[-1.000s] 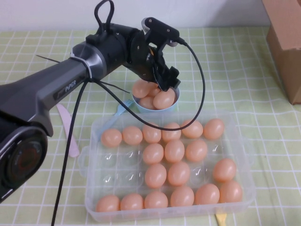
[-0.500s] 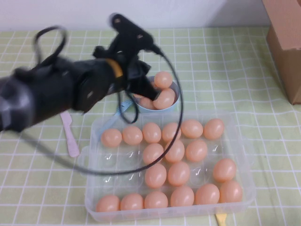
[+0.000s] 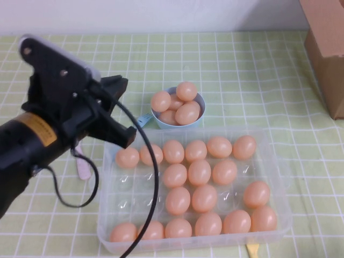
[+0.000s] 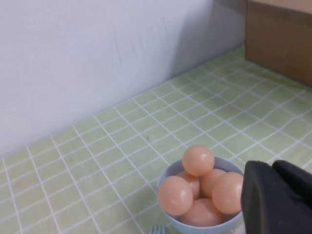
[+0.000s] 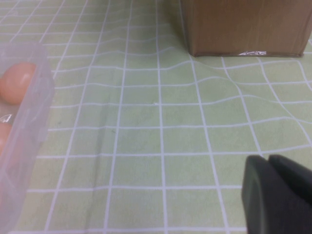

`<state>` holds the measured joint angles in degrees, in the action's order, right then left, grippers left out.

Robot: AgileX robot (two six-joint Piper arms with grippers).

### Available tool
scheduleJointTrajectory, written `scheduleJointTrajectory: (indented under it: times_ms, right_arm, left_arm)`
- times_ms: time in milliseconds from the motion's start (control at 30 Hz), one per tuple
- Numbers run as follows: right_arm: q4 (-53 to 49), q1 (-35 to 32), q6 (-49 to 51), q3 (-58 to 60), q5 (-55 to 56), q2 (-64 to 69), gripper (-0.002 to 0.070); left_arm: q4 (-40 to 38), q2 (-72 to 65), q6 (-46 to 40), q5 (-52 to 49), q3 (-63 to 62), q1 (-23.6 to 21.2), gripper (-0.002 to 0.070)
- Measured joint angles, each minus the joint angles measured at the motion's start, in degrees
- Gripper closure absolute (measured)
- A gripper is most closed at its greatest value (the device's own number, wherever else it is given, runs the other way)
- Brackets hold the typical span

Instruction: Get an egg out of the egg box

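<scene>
The clear plastic egg box (image 3: 279, 215) sits at the front of the table with several peach-orange eggs (image 3: 199, 172) in its wells; several wells on its left side are bare. My left gripper (image 3: 119, 86) is shut and empty. It hangs above the box's far-left corner, to the left of a small light-blue bowl (image 3: 177, 122). In the left wrist view its fingers (image 4: 280, 197) are beside that bowl (image 4: 195, 228). My right gripper (image 5: 278, 195) is shut and empty, low over the green cloth to the right of the egg box (image 5: 29, 122); it is out of the high view.
The bowl holds several eggs, one on top (image 4: 198, 160). A cardboard box (image 3: 325, 48) stands at the far right and also shows in the right wrist view (image 5: 243, 24). A pink spatula (image 3: 83, 166) lies left of the egg box. A blue handle (image 3: 142, 119) lies by the bowl.
My left arm has pulled back from over the bowl, to the left and toward the near side. The bowl's eggs now show uncovered. The eggs in the box have not moved.
</scene>
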<state>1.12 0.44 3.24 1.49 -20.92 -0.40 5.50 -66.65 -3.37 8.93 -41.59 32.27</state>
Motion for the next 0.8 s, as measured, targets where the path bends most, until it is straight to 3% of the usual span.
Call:
scheduleJointTrajectory:
  times_ms: [300, 600, 800]
  right_arm:
    - [0.0, 0.0, 0.0, 0.0, 0.0, 0.0, 0.0694]
    - [0.0, 0.0, 0.0, 0.0, 0.0, 0.0, 0.0694]
    - [0.0, 0.0, 0.0, 0.0, 0.0, 0.0, 0.0694]
  left_arm:
    - [0.0, 2.6, 2.5, -4.0, 1.9, -0.1, 0.0678]
    - [0.0, 9.9, 5.1, -17.7, 2.4, -2.1, 0.0678]
    - [1.4, 19.3, 5.7, -15.5, 9.6, -4.5, 0.0678]
